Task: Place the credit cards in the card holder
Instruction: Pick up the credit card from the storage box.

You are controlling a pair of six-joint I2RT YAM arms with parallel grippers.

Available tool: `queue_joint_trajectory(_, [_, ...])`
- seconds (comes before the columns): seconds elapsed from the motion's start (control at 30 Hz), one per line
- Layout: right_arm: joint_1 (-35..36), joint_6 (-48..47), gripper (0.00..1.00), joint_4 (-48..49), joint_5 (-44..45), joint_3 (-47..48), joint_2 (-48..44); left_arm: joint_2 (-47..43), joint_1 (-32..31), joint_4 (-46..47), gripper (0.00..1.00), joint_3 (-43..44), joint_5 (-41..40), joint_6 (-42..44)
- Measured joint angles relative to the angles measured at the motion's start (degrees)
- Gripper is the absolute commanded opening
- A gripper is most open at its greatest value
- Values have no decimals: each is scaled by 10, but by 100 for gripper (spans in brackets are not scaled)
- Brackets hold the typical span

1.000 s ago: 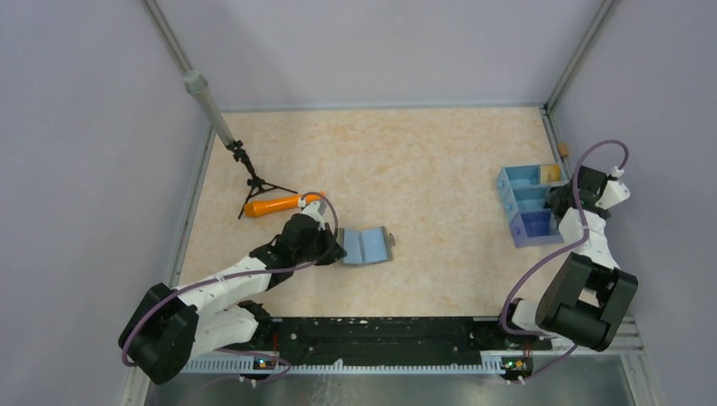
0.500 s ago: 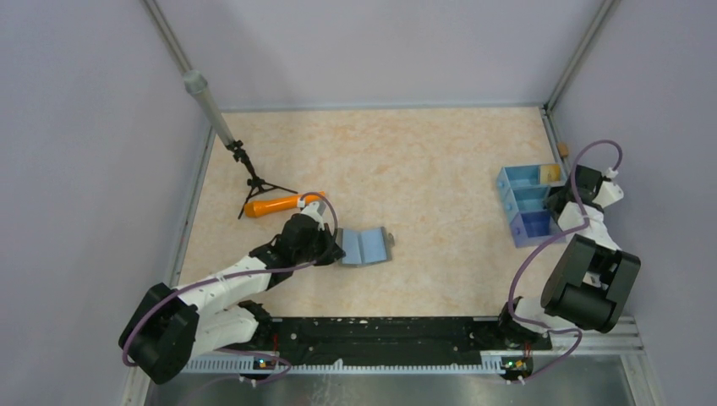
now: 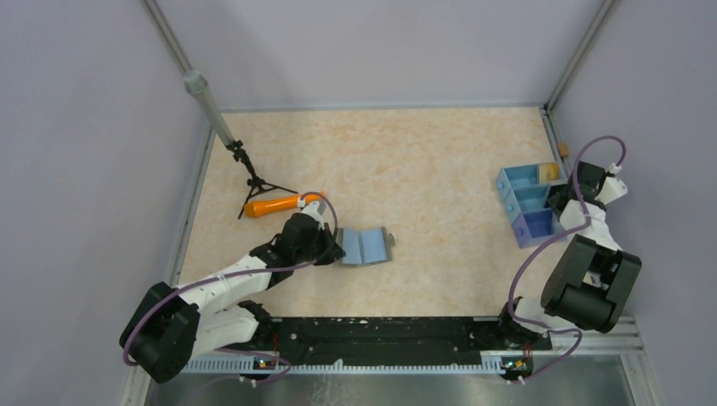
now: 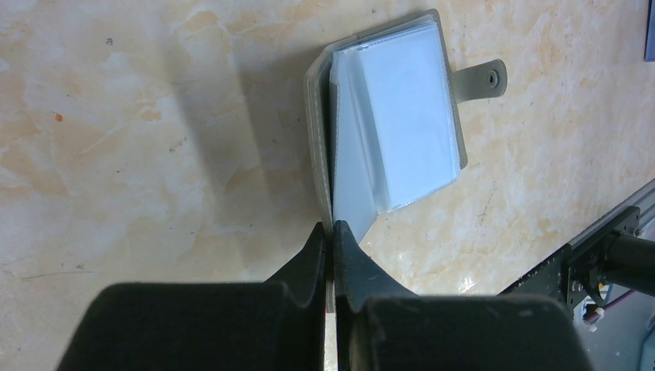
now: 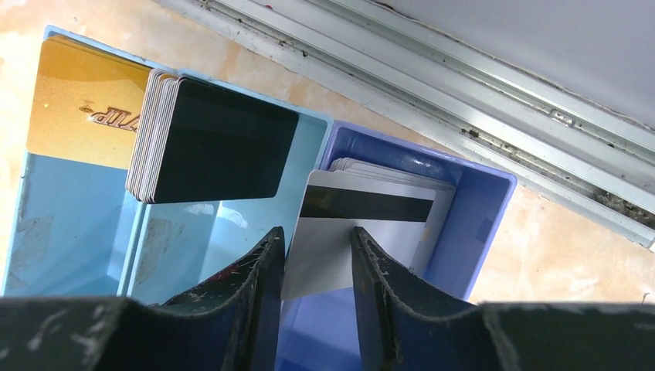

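Note:
The grey card holder (image 3: 365,245) lies open on the table, light blue lining up; it also shows in the left wrist view (image 4: 394,116). My left gripper (image 3: 336,249) is shut on its left cover edge (image 4: 332,228). My right gripper (image 3: 560,203) is over the blue and lilac tray (image 3: 528,203). In the right wrist view it is open (image 5: 318,232), fingers straddling a white card with a black stripe (image 5: 402,232) atop a stack in the lilac compartment. A stack of black cards (image 5: 220,143) stands in the light blue compartment beside it.
A gold card (image 5: 77,108) lies in the tray's far compartment. An orange carrot-shaped stick (image 3: 272,205) and a small black tripod (image 3: 254,182) lie behind the left gripper. The frame rail (image 5: 463,100) runs just beyond the tray.
The right arm's wrist has shifted a little over the tray. The left arm and the card holder have not moved.

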Motion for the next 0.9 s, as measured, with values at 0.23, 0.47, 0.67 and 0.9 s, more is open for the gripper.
queue_joint_trajectory(0.23, [0,-1,23,0,0,5,0,0,0,0,0,0,3,0])
queue_joint_trajectory(0.47, [0,-4,19,-2,0,8,-3,5,0,3,0,0,4,-1])
queue_joint_trajectory(0.67, [0,-5,15,-7,0,9,-10,5,0,4,0,0,6,-1])
queue_joint_trajectory(0.9, [0,-5,9,-23,0,16,-29,5,0,5,0,0,7,-2])
